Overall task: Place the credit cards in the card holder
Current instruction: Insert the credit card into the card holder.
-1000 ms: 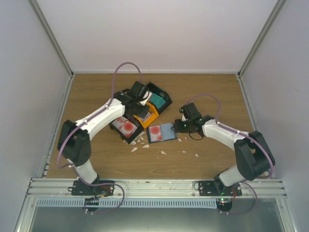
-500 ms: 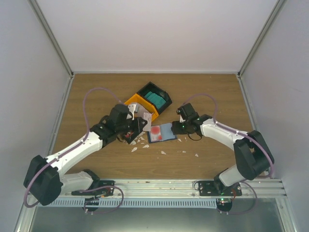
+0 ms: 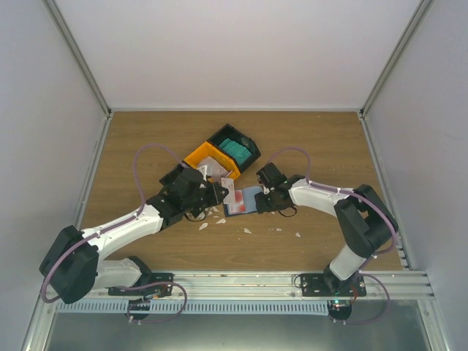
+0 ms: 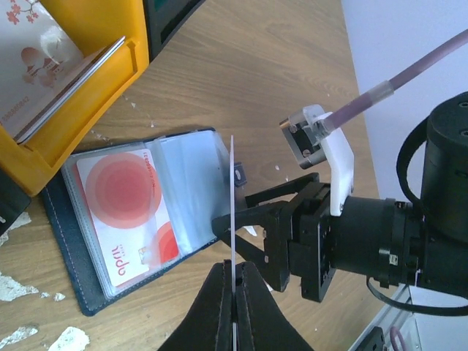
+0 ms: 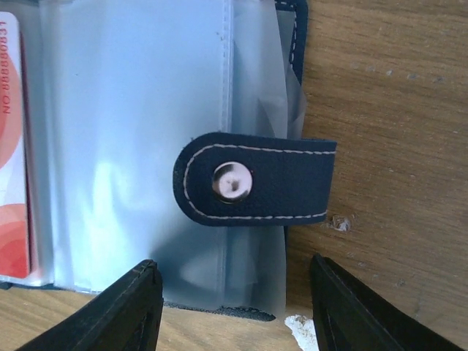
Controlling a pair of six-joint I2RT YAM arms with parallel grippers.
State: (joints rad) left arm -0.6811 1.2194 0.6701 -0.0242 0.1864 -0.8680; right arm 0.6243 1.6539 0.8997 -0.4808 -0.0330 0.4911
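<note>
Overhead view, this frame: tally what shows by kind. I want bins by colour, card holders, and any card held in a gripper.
orange bin: 1
black bin: 2 in view
card holder: 1
card pinched in the left gripper: 1
Total: 5

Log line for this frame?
left gripper: shut on credit card, edge-on over card holder | right gripper: open, by snap tab
</note>
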